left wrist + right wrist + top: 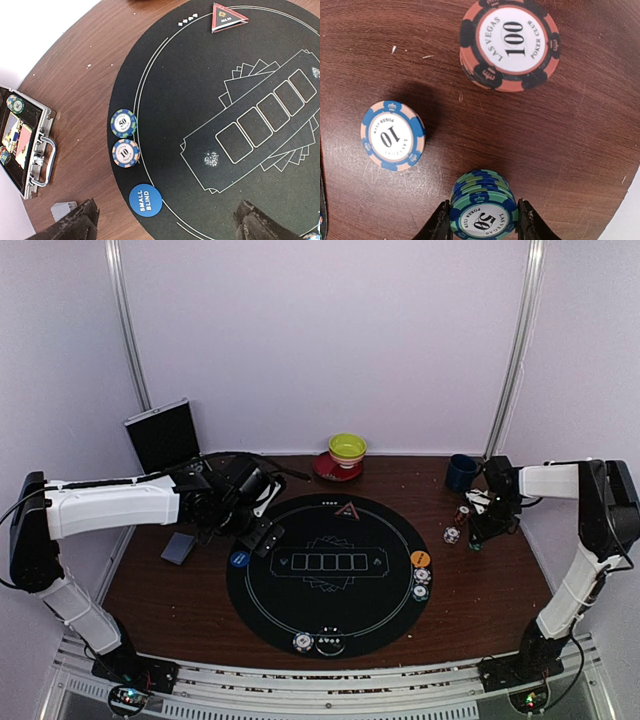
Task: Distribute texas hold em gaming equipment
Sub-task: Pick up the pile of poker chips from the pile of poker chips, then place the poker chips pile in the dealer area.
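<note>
Top external view: the right pincer (478,537) is down on the brown table (480,610), near the dark blue mug (461,472). The left pincer (265,535) hangs over the left edge of the round black mat (330,615), near the blue button (239,559). Grey-blue cards (178,547) lie on the table left of the mat. White walls stand all around.

Left wrist view: the left pincer (167,207) is wide open with nothing in it. The blue button says SMALL BLIND and lies between its fingers. A blue 50 chip (123,123) and a pink 10 chip (125,153) touch each other farther along the mat's edge.

Right wrist view: the right pincer (484,220) grips the green 50 chip stack (481,192), one finger on each side. A 10 chip stack (392,135) and a red 100 chip stack (510,45) sit apart on the brown wood.
</note>
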{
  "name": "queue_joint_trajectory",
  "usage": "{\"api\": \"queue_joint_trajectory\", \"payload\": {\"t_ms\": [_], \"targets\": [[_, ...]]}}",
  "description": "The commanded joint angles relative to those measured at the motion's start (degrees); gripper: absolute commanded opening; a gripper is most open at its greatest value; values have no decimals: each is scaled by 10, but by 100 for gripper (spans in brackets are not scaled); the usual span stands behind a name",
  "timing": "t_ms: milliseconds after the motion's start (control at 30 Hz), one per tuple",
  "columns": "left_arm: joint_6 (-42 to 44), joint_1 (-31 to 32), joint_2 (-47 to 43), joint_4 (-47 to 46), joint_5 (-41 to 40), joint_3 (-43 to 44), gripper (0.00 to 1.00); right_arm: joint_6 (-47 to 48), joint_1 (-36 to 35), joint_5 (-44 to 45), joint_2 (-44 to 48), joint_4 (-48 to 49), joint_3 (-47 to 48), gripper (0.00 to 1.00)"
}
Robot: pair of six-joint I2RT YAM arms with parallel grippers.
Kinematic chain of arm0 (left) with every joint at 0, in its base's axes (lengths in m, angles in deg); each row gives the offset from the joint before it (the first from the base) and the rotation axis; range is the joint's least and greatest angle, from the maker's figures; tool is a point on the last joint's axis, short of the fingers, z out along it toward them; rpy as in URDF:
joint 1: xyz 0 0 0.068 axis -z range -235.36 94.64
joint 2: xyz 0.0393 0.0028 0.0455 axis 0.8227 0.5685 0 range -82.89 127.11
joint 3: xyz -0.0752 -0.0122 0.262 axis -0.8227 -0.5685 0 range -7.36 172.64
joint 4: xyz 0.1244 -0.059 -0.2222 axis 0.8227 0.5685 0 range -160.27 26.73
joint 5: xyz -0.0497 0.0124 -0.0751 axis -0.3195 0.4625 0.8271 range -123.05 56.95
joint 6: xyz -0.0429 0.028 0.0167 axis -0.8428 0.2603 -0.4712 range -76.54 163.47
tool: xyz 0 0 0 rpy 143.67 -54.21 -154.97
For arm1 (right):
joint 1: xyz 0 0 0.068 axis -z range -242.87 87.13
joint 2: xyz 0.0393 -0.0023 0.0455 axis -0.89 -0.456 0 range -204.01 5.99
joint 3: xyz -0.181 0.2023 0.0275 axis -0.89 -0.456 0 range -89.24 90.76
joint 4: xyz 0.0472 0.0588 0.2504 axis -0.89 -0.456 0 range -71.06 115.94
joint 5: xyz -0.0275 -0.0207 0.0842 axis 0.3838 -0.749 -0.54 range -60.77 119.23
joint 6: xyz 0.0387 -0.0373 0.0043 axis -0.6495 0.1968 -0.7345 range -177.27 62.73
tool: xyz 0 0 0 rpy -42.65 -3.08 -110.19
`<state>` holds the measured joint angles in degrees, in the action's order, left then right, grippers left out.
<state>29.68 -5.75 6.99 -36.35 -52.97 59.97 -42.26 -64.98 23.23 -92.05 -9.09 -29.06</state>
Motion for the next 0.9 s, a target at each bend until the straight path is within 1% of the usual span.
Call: {"api": "queue_joint_trajectory", "payload": {"t_ms": [0,167,267,333,500,533,700,867], "targets": [[5,-2,-11,-21,-2,-1,98,-2,-10,11,46,2,-7,37],[3,-3,-11,-22,-5,-1,98,-3,-39,9,93,-3,-1,37],[-1,-8,-15,-22,-8,-2,98,-6,-73,9,112,-10,13,36],[-5,-16,-20,-22,-10,-3,98,-8,-109,19,116,-19,31,37],[-16,-39,-31,-18,-29,-5,98,-16,-215,26,96,-53,105,37],[-19,-44,-34,-18,-33,-5,98,-16,-249,29,86,-61,124,37],[-32,-78,-57,-17,-29,-4,98,-13,-382,51,27,-84,212,37],[-37,-101,-97,-19,-34,-4,98,0,-505,44,-51,-101,284,38]]}}
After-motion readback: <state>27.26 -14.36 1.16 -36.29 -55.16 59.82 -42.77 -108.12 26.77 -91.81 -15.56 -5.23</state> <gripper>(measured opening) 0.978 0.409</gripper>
